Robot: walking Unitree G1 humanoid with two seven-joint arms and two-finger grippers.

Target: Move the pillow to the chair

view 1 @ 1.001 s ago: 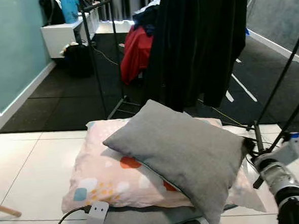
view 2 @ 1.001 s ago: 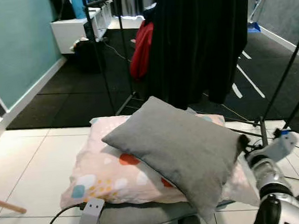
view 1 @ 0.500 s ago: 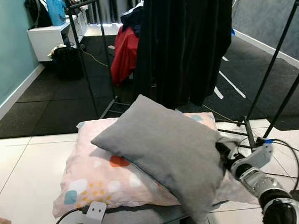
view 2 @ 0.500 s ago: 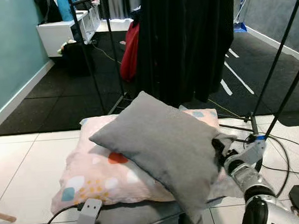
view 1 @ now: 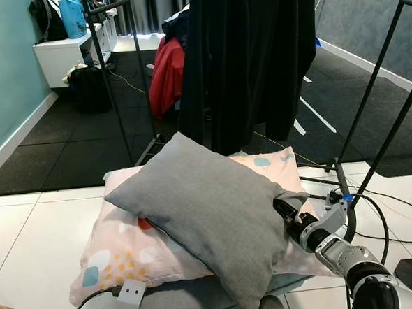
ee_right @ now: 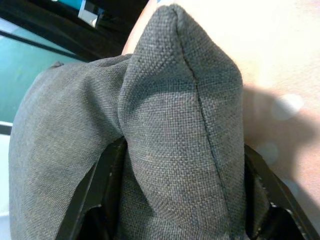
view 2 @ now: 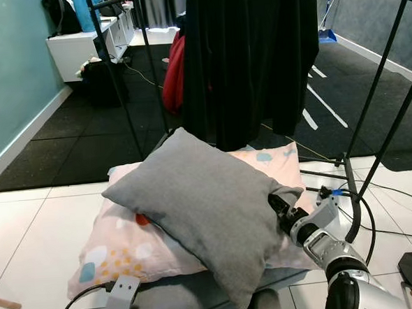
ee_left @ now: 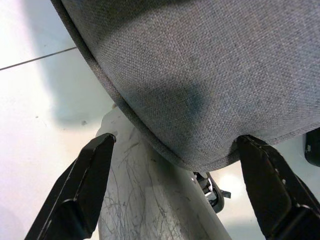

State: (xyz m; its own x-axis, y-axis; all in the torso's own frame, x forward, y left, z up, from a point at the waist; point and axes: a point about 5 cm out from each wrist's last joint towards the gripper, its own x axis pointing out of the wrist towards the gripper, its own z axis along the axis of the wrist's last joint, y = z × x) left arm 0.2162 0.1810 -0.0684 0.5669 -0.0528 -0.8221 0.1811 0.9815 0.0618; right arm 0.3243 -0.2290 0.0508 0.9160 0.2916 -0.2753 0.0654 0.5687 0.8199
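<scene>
A grey pillow (view 1: pixel 202 204) lies tilted on top of a pink patterned pillow (view 1: pixel 121 251), and both rest on a grey seat cushion (view 1: pixel 187 304) just below me. My right gripper (view 1: pixel 283 209) is at the grey pillow's right corner, shut on it. In the right wrist view the bunched grey pillow corner (ee_right: pixel 180 125) sits between the two black fingers (ee_right: pixel 102 190). My left gripper (ee_left: pixel 175 140) is open under grey fabric (ee_left: pixel 200 75), above a scratched white surface (ee_left: pixel 145 200). A silver part of the left arm (view 1: pixel 129 299) shows at the bottom edge.
A clothes rack with black garments (view 1: pixel 256 53) and a red one (view 1: pixel 161 80) stands right behind the pillows. Black stand poles (view 1: pixel 377 95) and floor cables (view 1: pixel 377 214) lie to the right. A white shelf (view 1: pixel 63 54) and teal wall are at the far left.
My right gripper has moved in from the right and closed on the grey pillow's corner, bunching it. The grey pillow has shifted left over the pink one. The camera has also shifted.
</scene>
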